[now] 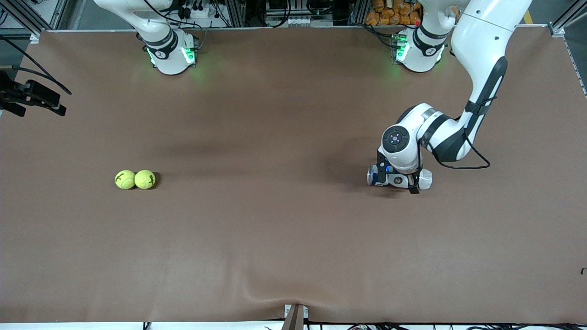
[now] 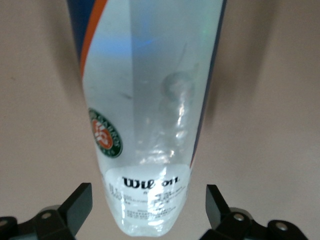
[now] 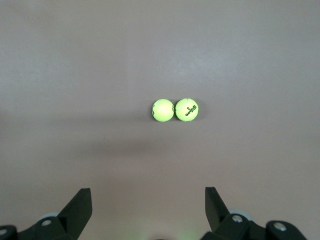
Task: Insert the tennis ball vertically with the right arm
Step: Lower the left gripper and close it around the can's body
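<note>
Two yellow-green tennis balls (image 1: 124, 179) (image 1: 145, 179) lie touching each other on the brown table toward the right arm's end. They also show in the right wrist view (image 3: 163, 110) (image 3: 186, 109), far below my right gripper (image 3: 148, 205), which is open, empty and high over the table. My right gripper is at the left edge of the front view. A clear Wilson ball can (image 1: 424, 179) lies on its side toward the left arm's end. My left gripper (image 1: 398, 179) is down at the can (image 2: 150, 100), open, with its fingers (image 2: 80, 205) on either side and apart from it.
My black right gripper (image 1: 32, 96) juts over the table edge at the right arm's end. The brown table cover bulges in a wrinkle (image 1: 293, 295) at the edge nearest the front camera. Both arm bases (image 1: 172, 52) (image 1: 419, 50) stand along the farthest edge.
</note>
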